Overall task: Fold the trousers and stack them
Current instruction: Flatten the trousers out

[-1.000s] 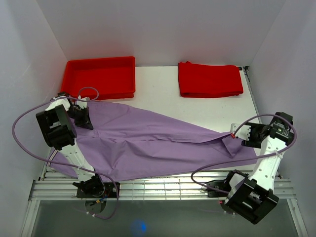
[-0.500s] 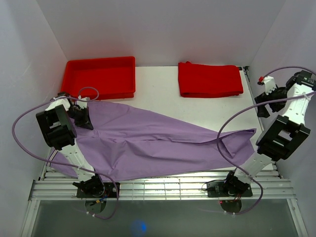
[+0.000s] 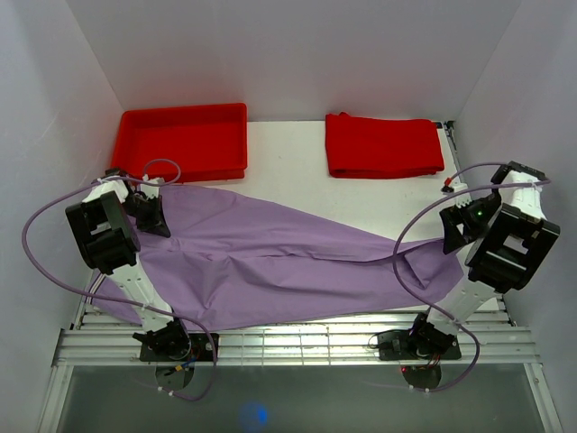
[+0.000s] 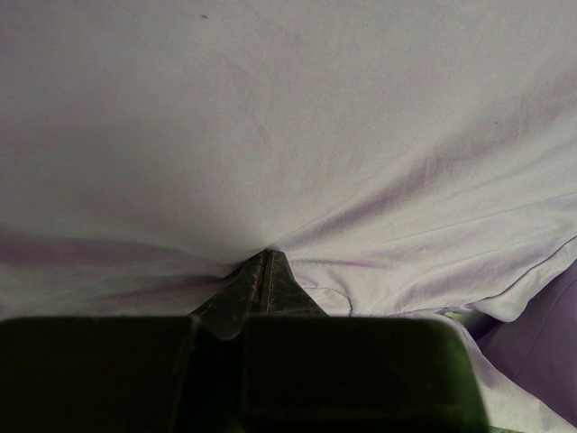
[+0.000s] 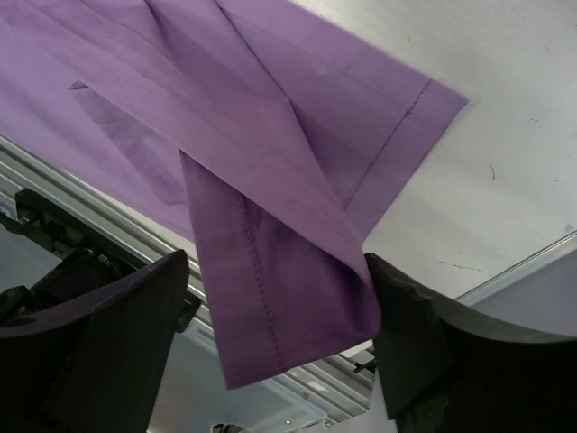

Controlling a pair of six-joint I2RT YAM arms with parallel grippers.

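On the white tabletop point(image 3: 297, 176) the trousers point(image 3: 270, 262) lie unfolded; your left claw point(image 3: 151, 218) pinches them, and your spread right claw point(image 5: 270, 343) must take the hem to fold.

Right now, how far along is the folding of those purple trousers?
Barely begun. Done: the trousers lie spread across the table, one cuff flopped over. In hand: the left gripper, jaws shut, pinches the wide end; the right gripper hangs over the leg end, jaws open. Left: every fold, then stacking.
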